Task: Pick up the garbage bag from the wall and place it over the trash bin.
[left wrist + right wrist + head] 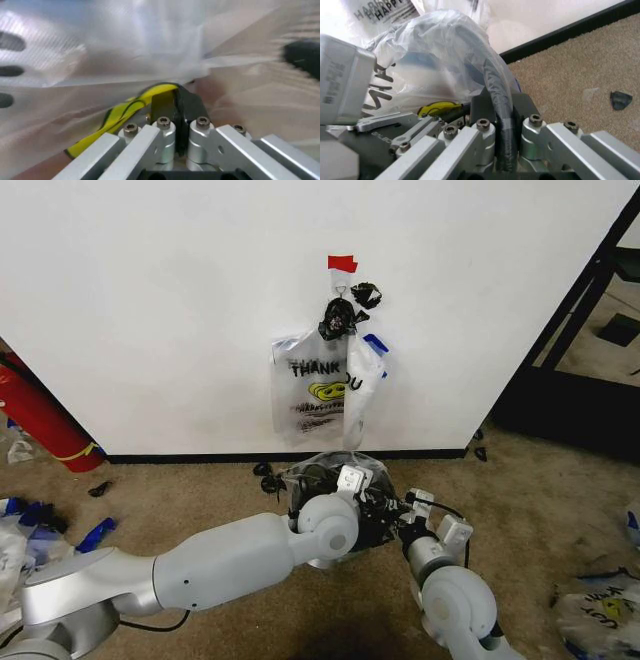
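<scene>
Garbage bag (322, 470) draped across the mouth of the trash bin (305, 480), at the foot of the wall (150, 300); both arms reaching in at the bin's top. A second printed bag (312, 385) hanging above the bin.
Left wrist view: left pincer (175, 105) closed on thin see-through film with yellow print, likely to spread it.
Right wrist view: right pincer (497, 108) clamped on film and dark rim together, apparently anchoring that edge
</scene>
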Robot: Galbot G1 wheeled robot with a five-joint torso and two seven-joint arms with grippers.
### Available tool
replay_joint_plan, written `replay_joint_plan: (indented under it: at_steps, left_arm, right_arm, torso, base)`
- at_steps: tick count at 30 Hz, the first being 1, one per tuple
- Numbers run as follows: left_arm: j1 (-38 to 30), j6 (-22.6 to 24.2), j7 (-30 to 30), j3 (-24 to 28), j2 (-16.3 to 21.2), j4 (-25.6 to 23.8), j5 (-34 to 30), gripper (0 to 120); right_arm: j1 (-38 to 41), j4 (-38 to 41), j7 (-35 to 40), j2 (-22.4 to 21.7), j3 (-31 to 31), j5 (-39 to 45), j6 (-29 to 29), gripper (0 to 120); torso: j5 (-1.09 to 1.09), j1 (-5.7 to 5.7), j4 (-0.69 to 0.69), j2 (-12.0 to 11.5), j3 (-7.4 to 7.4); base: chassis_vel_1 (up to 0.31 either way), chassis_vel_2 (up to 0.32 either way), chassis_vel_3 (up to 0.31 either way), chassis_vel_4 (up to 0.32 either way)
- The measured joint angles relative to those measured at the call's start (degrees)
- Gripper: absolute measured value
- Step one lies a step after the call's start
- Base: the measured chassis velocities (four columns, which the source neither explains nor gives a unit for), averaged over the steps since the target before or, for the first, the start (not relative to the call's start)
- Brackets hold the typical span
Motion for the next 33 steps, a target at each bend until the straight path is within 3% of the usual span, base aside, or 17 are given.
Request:
replay_joint_plan:
  at_steps: [11,21,33]
  left_arm:
    - [-0.26,0.32,-1.82,0.14,0.09,2.32,2.02,0]
    - [-0.21,3.57,-4.38,0.21,1.07,2.8,2.76,0]
    - [0.52,3.7,-4.07,0.3,1.29,-1.59,-0.2,0]
  right_arm:
    - [-0.01,0.2,-0.12,0.11,-0.32,-0.13,-0.05,1]
    - [0.1,-0.23,-0.13,-0.06,-0.12,-0.23,-0.12,1]
    - [0.49,-1.03,-0.17,0.03,-0.12,-0.3,-0.03,1]
  torso:
    - [0.0,0.0,0.0,0.0,0.0]
    - [0.0,0.0,0.0,0.0,0.0]
    - [0.0,0.0,0.0,0.0,0.0]
  base:
    - [0.0,0.0,0.0,0.0]
    - [0.0,0.0,0.0,0.0]
    - [0.0,0.0,0.0,0.0]
